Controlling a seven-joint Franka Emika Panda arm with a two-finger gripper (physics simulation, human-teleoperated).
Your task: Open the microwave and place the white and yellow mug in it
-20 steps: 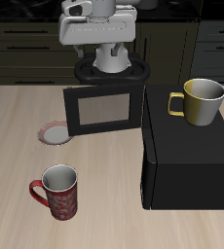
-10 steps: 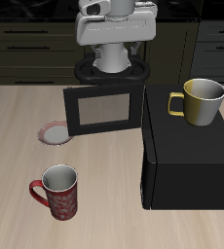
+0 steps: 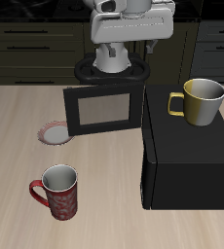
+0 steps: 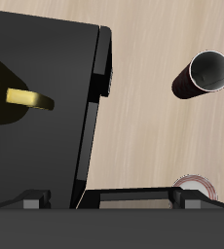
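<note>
jaws cannot be made out on the gripper at frame top, while the white and yellow mug sits atop the microwave, its door swung open, lower right.

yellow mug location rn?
The yellow mug sits upright on top of the microwave, near its back edge, in the exterior view; the door is swung open.

One microwave, two mugs — white and yellow mug, red mug — one plate.
</note>
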